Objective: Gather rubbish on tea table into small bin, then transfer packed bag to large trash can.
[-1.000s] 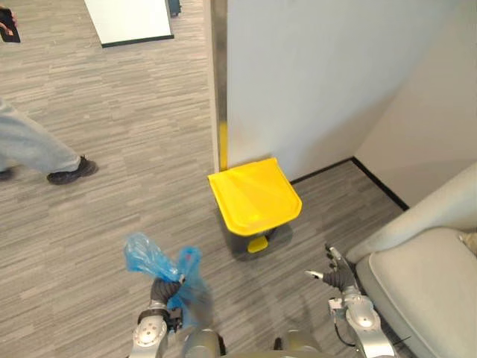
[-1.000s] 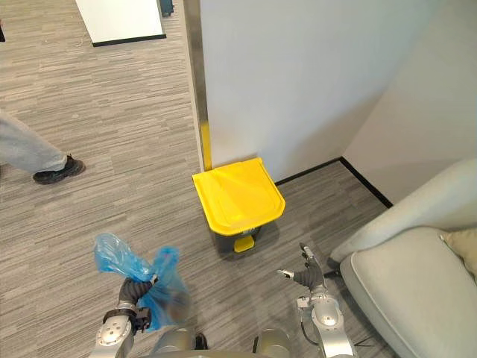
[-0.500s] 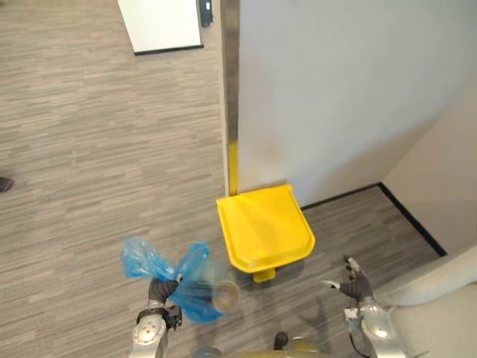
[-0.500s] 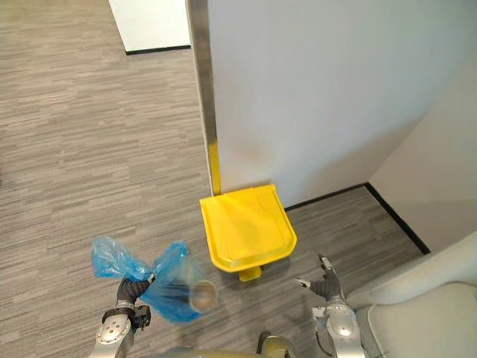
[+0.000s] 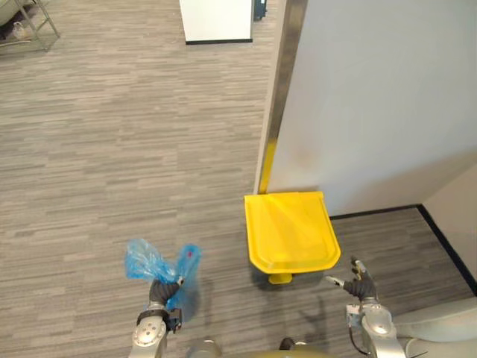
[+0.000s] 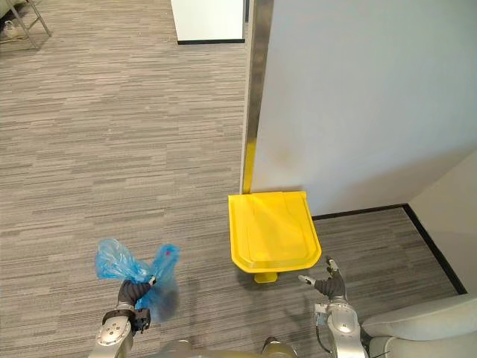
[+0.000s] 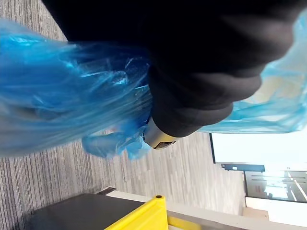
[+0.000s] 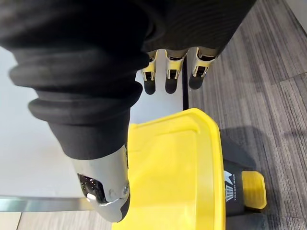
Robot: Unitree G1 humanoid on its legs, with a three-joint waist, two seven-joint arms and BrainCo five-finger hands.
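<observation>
Grey wood-grain floor (image 5: 112, 186) runs under everything. At the lower right edge, nearest the robot, shows the pale grey arm of a sofa (image 6: 417, 328). A little further on stands the large trash can (image 5: 291, 231), its yellow lid shut over a dark body, with a yellow foot pedal (image 5: 281, 278) at its front. Its back sits close against a light grey wall (image 5: 373, 97) with a black skirting (image 5: 376, 214); the wall ends in a metal corner strip (image 5: 279, 82) with a yellow lower part. Far off stand a white cabinet (image 5: 216, 19) and, in the far left corner, metal chair legs (image 5: 30, 22).

The left hand (image 5: 160, 292) hangs low on the left, well apart from the trash can, its fingers curled tight round the bunched neck of the blue rubbish bag (image 5: 153, 265), which hangs clear of the floor. The right hand (image 5: 360, 285) hovers near the can's front right corner, fingers (image 8: 168, 76) straight and spread, holding and touching nothing
</observation>
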